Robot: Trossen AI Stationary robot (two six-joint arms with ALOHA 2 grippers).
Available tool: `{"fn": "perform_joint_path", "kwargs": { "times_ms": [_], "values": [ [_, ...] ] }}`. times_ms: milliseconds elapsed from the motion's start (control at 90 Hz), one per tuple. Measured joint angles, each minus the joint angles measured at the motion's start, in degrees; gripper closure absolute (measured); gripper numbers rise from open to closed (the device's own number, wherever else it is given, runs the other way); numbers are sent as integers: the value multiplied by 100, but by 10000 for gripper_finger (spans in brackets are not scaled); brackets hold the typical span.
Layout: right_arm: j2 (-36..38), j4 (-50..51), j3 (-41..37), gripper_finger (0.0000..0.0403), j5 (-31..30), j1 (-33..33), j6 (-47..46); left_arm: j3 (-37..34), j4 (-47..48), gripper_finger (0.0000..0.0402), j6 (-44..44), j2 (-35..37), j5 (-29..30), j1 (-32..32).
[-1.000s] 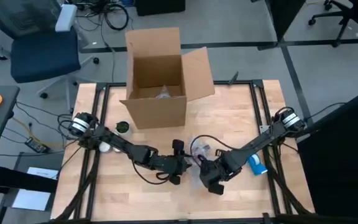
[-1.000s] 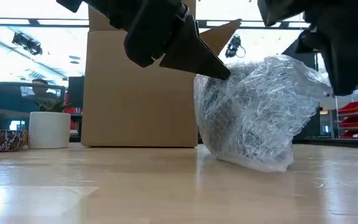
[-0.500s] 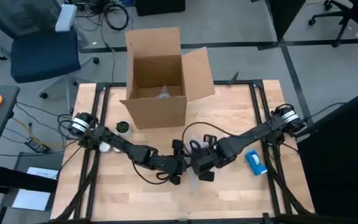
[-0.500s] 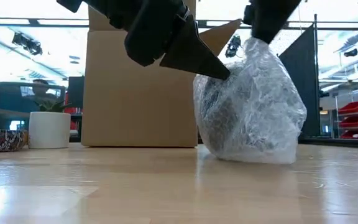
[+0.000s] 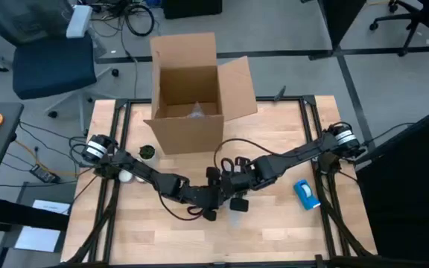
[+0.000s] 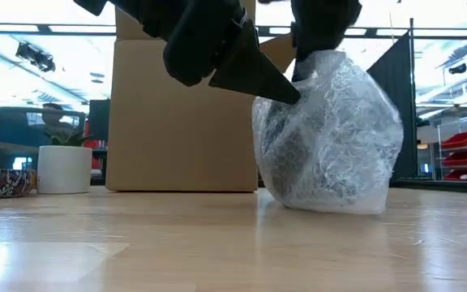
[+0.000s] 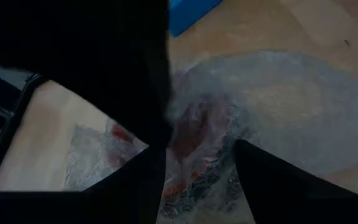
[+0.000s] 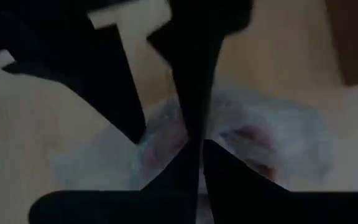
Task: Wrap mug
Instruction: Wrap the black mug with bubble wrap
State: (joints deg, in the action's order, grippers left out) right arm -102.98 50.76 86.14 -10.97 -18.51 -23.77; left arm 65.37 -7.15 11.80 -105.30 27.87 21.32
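Mug (image 7: 188,140) is bundled in bubble wrap (image 6: 328,134) mid-table, a bit toward the front edge. Left gripper (image 5: 216,186) has fingers apart, one tip poking the wrap's side. Right gripper (image 5: 238,173) is pinched together on the wrap's top, imo. Risk: a hard tug tips the bundle or the loose wrap slips off, bc nothing's holding it closed.

No text, label, brand, number or sign can be read anywhere in these views.
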Motion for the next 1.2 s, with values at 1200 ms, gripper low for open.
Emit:
{"fn": "perform_joint_path", "kwargs": {
  "times_ms": [1200],
  "values": [
    [18,217,-270,403,-648,-1208,-2137,30,-28,229,-95,-2,153,-26]
  ]
}}
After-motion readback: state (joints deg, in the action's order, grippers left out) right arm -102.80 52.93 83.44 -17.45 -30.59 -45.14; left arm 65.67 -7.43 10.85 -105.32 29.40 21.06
